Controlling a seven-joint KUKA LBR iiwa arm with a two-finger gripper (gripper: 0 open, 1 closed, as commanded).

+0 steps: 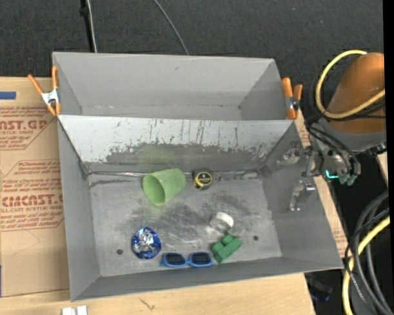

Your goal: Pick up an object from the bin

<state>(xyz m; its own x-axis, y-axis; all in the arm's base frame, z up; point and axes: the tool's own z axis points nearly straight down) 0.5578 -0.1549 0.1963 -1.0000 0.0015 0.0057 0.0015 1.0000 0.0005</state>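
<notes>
Gripper [300, 194] hangs over the right sloping wall of the bin [168, 83], well right of the green cup [163, 186]; spread or closed, I cannot tell. Nearest it on the floor, below-right of the cup: white lump [221, 220], kind unclear, and green block [226, 247]. Blue sunglasses [186, 259] lie below the cup, foil ball [146, 242] below-left. A small yellow-black round thing [202, 180] sits just right of the cup, which lies on its side.

Bare grey metal bin floor [253, 203] opens at 3 o'clock. A tipped pale-green plastic cup [163, 186] blocks 11 o'clock; blue plastic sunglasses [186, 259], a green block [226, 247] and a blue foil ball [146, 243] crowd 6 o'clock.
</notes>
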